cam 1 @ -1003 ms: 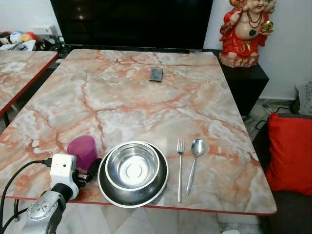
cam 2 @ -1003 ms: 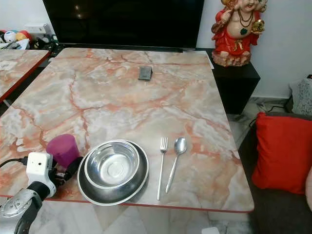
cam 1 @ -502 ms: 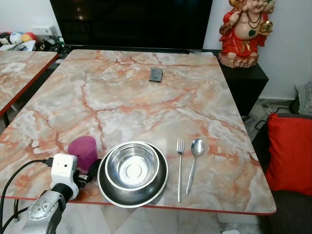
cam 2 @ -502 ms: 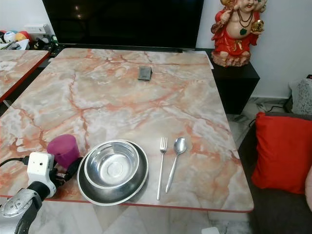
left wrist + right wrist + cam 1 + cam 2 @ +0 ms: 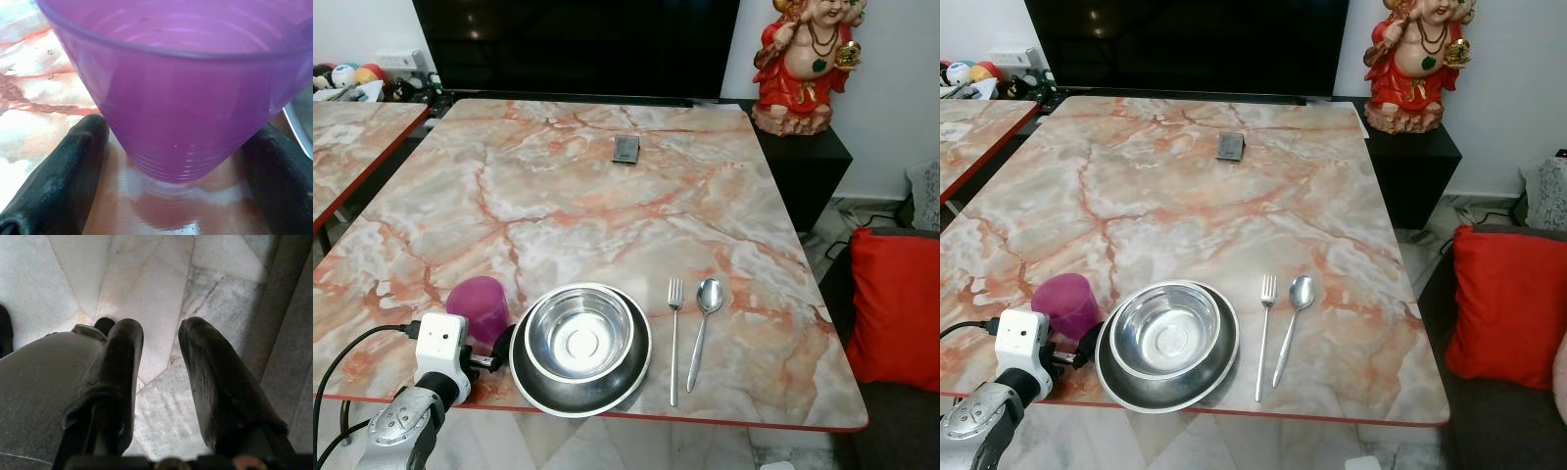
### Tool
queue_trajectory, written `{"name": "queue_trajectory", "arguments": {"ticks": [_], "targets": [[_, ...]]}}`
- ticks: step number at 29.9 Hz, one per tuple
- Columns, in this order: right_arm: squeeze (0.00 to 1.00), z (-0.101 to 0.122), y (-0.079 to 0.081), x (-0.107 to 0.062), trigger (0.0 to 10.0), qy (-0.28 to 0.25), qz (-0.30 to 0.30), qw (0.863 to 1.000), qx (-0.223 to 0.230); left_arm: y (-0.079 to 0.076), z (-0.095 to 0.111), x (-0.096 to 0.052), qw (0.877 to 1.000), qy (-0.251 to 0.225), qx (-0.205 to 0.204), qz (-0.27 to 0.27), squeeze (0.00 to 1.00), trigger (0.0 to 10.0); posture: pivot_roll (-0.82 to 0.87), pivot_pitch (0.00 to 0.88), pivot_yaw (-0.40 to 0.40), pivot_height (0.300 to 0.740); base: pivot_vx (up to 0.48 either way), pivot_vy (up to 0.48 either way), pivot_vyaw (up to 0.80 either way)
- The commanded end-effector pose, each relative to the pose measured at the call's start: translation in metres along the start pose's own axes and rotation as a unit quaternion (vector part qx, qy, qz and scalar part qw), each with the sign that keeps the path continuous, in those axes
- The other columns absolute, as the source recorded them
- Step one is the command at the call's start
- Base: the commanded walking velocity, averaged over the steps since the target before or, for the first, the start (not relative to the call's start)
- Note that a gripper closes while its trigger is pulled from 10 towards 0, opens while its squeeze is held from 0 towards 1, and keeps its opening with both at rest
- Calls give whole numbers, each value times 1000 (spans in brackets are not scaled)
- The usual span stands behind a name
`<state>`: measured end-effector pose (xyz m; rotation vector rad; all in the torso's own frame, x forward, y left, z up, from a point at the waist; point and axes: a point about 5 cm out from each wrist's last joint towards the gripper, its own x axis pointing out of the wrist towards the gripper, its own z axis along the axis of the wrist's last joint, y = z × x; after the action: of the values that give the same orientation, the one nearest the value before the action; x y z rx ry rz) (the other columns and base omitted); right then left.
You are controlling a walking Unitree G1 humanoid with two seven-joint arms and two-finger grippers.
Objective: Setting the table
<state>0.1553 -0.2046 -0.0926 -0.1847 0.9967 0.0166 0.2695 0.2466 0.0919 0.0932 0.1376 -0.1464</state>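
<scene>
A purple plastic cup [image 5: 478, 305] stands upright near the front left edge of the marble table [image 5: 607, 215]. My left gripper [image 5: 178, 139] is open, with one black finger [image 5: 63, 176] on each side of the cup's base and a small gap to it. Right of the cup, a steel bowl [image 5: 579, 333] sits in a dark steel plate [image 5: 631, 377]. A fork [image 5: 674, 338] and a spoon [image 5: 702, 328] lie side by side to the right of the plate. My right gripper [image 5: 159, 357] hangs open over the tiled floor.
A small dark flat object [image 5: 626, 149] lies near the table's far side. Behind stand a black TV [image 5: 578, 44] and a red figurine [image 5: 806, 59] on a dark cabinet. A red cushion [image 5: 899, 304] is at the right, a second marble table [image 5: 352, 137] at the left.
My left wrist has drawn back slightly toward the table's front edge. The cup stands in the same place.
</scene>
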Motion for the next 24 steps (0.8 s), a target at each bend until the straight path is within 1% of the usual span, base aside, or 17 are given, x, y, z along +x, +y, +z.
{"name": "queue_trajectory", "arguments": {"ticks": [1, 2, 3, 4, 6, 17, 21, 24], "targets": [[0, -5, -2, -1, 10000, 10, -1, 1000, -4, 1, -6, -2, 1000, 18, 5, 3, 749, 10000, 17, 107, -16, 740, 0, 0, 0], [0, -5, -2, -1, 10000, 10, -1, 1000, -4, 1, -6, -2, 1000, 17, 4, 3, 694, 10000, 17, 107, -16, 740, 0, 0, 0], [0, -4, -2, -1, 10000, 10, -2, 1000, -4, 1, -6, -2, 1000, 17, 2, 3, 604, 10000, 16, 105, -18, 740, 0, 0, 0], [0, -4, -2, -1, 10000, 10, -2, 1000, -4, 1, -6, -2, 1000, 17, 2, 3, 604, 10000, 16, 105, -18, 740, 0, 0, 0], [0, -4, -2, -1, 10000, 10, -2, 1000, -4, 2, -6, -3, 1000, 16, 0, 2, 0, 10000, 16, 105, -18, 740, 0, 0, 0], [0, -4, -2, -1, 10000, 9, -1, 1000, -6, 3, -6, -12, 1000, 16, -3, 0, 0, 10000, 21, 103, -19, 740, 0, 0, 0], [0, -4, -2, -1, 10000, 9, -1, 1000, -6, 2, -8, -19, 1000, 17, -6, 3, 0, 10000, 22, 100, -18, 740, 0, 0, 0], [0, -4, -2, -1, 10000, 9, -1, 1000, -7, 1, -9, -22, 1000, 18, -7, 5, 0, 10000, 22, 100, -18, 740, 0, 0, 0]]}}
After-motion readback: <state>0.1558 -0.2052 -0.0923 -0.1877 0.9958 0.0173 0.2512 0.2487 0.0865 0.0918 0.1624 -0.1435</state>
